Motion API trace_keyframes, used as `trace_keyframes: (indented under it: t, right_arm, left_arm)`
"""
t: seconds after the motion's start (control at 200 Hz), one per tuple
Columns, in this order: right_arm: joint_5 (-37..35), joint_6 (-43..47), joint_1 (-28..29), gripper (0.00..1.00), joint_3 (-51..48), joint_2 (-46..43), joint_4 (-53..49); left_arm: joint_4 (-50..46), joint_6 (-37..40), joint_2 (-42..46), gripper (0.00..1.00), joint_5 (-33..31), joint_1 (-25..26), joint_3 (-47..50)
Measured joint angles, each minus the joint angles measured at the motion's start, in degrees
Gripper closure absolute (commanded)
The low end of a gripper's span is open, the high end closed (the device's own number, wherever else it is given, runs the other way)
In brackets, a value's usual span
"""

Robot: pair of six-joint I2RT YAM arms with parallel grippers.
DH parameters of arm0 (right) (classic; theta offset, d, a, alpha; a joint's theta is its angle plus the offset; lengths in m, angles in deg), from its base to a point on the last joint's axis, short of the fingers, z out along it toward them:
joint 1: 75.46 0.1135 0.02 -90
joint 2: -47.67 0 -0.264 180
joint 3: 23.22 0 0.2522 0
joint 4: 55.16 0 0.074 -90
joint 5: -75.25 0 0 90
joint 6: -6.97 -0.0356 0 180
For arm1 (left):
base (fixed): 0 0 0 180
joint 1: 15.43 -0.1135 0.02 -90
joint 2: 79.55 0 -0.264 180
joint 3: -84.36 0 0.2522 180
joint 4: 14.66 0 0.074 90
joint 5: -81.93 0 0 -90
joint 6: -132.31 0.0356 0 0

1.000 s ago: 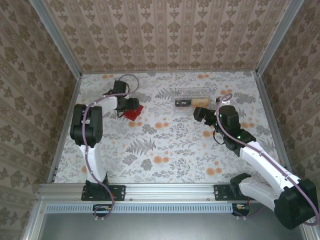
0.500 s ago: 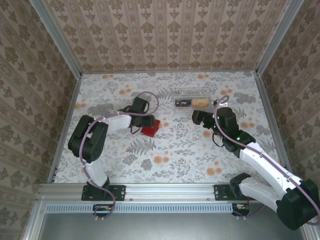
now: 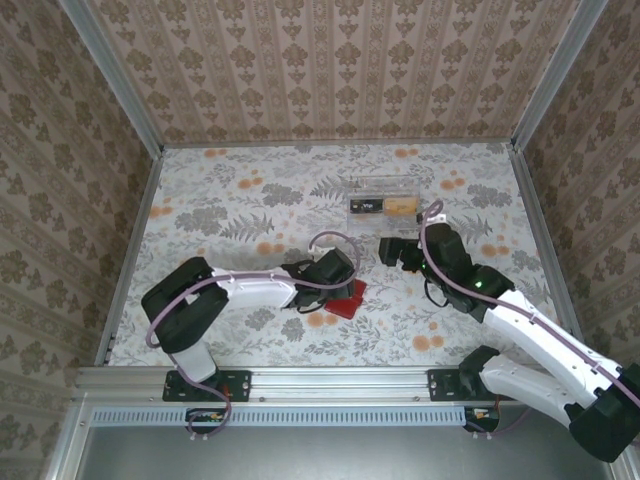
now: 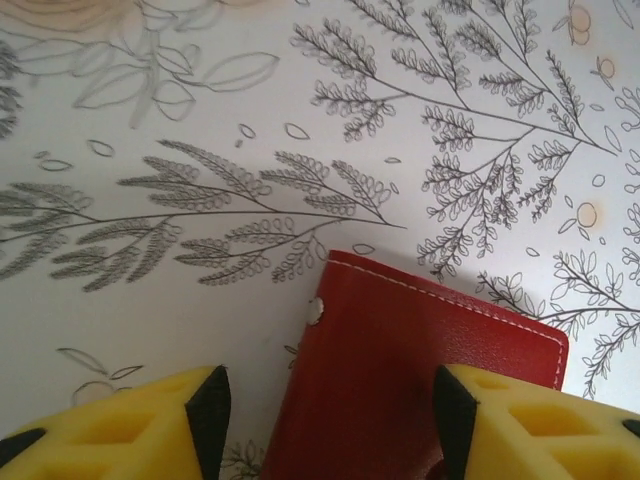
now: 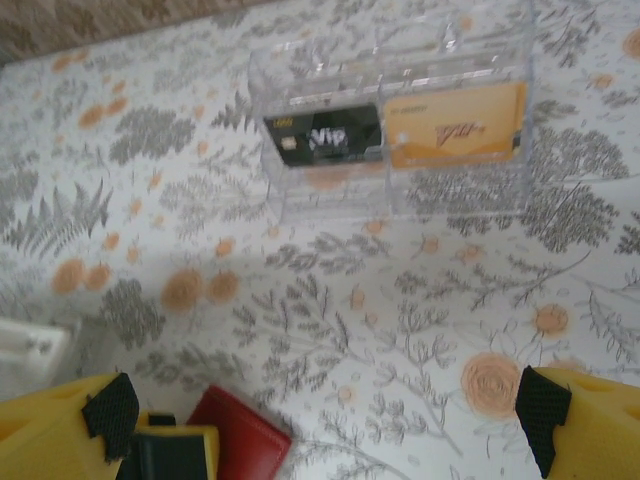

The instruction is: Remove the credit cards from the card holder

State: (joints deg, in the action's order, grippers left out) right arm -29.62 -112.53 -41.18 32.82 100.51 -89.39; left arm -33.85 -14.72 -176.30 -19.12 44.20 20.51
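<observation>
From above, the red card holder [image 3: 350, 301] lies on the flowered table [image 3: 230, 200], at about 6 o'clock from the table's middle. The left claw [image 3: 338, 286] sits right at the holder's 11 o'clock edge, its arm reaching in from 9 o'clock. The right claw [image 3: 391, 250] hangs near the holder at its 1 o'clock, apart from it. A clear box [image 3: 385, 187] stands at 1 o'clock from the table's middle, with a black card [image 3: 366, 206] and a gold card [image 3: 401, 205] side by side inside.

On the left wrist camera, the holder shows its red outer face, with pale stitching along the far edge and a small metal stud at its 9 o'clock edge. The left claw's jaws stand apart. A strip of bare table separates the finger at 7 o'clock [image 4: 130, 425] from the holder. The finger at 5 o'clock overlaps the red cover; whether it presses down I cannot tell.

On the right wrist camera, the right claw's jaws are spread wide over the table, with yellow fingers at 7 and 5 o'clock. The clear box stands at 12 o'clock, the black card at 9 o'clock of the gold one. A corner of the holder shows at 7 o'clock.
</observation>
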Motion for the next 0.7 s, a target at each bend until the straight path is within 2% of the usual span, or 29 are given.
trace_keyframes:
  t: [0.04,0.08,0.21,0.27,0.385,0.475,0.61,0.7]
  right_arm:
    - [-1.0,0.0,1.7,0.01,0.1,0.2,-1.1]
    - [-2.2,0.0,3.5,0.03,0.4,0.5,-2.3]
    - [-5.9,-0.4,10.3,0.18,2.7,4.0,-5.6]
    - [-7.1,-1.0,13.7,0.21,4.2,7.0,-7.4]
    - [-9.6,-2.6,19.9,0.34,7.6,14.6,-10.7]
    - [-10.7,-4.8,24.0,0.37,11.1,22.0,-13.4]
    - [-11.6,-6.8,27.2,0.46,17.4,33.6,-16.8]
    - [-11.7,-7.2,27.9,0.47,20.8,39.8,-18.4]
  left_arm:
    - [-0.5,-0.7,1.5,0.2,-1.1,-0.1,0.4]
    - [-1.0,-1.2,4.1,0.15,-2.2,-0.5,1.3]
    - [-2.9,-2.3,15.4,0.0,-4.2,-3.0,5.2]
    - [-3.4,-1.9,20.8,0.0,-4.3,-5.7,7.4]
    - [-5.8,-0.7,29.4,0.0,-4.4,-10.8,11.6]
    - [-8.0,0.6,34.9,0.0,-4.1,-13.6,14.3]
    - [-9.7,2.1,42.0,0.0,-2.9,-17.2,17.6]
    - [-9.9,2.9,45.4,0.0,-2.2,-18.2,19.5]
